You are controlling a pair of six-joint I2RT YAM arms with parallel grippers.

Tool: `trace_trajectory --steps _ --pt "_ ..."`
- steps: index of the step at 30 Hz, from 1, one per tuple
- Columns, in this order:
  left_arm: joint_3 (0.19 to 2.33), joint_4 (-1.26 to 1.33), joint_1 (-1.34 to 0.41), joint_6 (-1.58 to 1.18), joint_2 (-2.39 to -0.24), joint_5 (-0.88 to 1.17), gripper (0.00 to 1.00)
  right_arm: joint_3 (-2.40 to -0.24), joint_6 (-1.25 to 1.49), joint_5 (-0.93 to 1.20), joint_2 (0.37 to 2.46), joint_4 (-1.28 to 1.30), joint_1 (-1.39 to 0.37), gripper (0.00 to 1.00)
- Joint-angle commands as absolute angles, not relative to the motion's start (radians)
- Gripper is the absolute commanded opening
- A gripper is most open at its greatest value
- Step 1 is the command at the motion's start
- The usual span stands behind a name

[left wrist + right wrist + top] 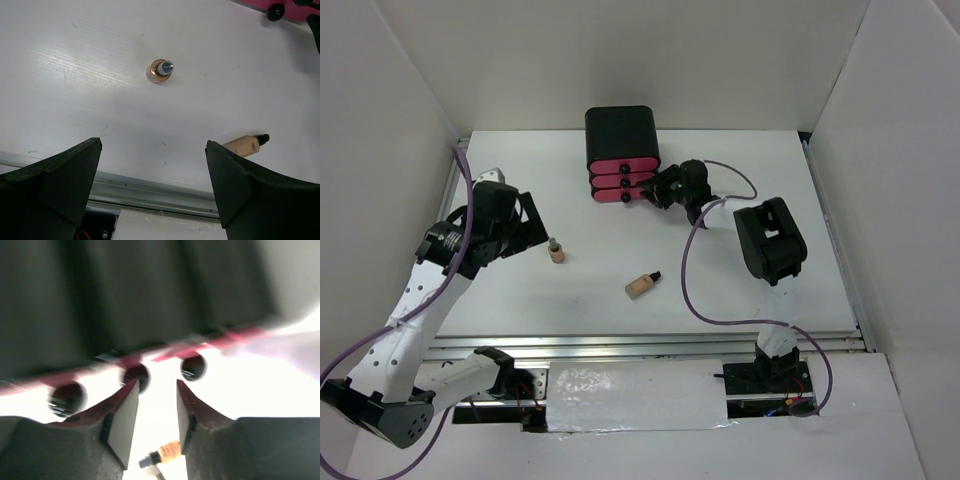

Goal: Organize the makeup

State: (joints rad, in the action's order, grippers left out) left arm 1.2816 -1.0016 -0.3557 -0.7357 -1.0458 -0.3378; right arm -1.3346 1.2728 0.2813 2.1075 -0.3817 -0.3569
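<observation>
From my station I see the left end effector [532,228] hanging over the left part of the counter [520,300]. Its fingers [65,170] are spread as wide as they go and hold nothing.

Just beside it on the counter, toward the middle, the upright bottle [556,251] stands beige with its clear silvery-grey cap up. The left wrist view looks almost straight down onto its cap [160,70].

The lying bottle [643,285] rests on its side near the middle of the counter, closer to the near edge. Its dark cap points toward the far right corner, and it also shows in the left wrist view [245,145]. The two bottles are well apart.

The black box [620,135] sits at the middle of the far edge, its three pink drawers [623,180] facing the arms.

The right end effector [650,190] is right at the drawer fronts. Its wrist view is blurred, but I can make out its fingers [122,412] part-way open with a narrow gap [156,382] and nothing between the pads. The middle knob [137,375] sits just beyond the tips; I cannot tell whether a finger touches it.
</observation>
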Motion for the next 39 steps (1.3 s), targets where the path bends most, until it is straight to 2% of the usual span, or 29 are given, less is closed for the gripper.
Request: trace_trajectory --steps 1,2,9,15,39 --pt "1.263 -0.968 -0.351 -0.724 -1.046 -0.345 1.0 -1.195 1.322 0.287 2.057 -0.589 -0.353 0.44" --pt "1.259 -0.966 -0.351 -0.724 -1.048 -0.342 0.99 -1.155 1.33 0.305 2.057 -0.653 -0.354 0.45" --pt "1.249 -0.951 -0.351 -0.719 -1.055 -0.325 0.99 -1.137 1.331 0.342 2.091 -0.661 -0.373 0.45" --pt "1.253 -0.95 -0.351 -0.713 -1.06 -0.328 0.99 -1.279 1.331 0.37 2.181 -0.585 -0.373 0.48" --pt "1.27 -0.957 -0.351 -0.696 -1.098 -0.357 0.99 -1.414 1.342 0.407 2.332 -0.566 -0.393 0.55"
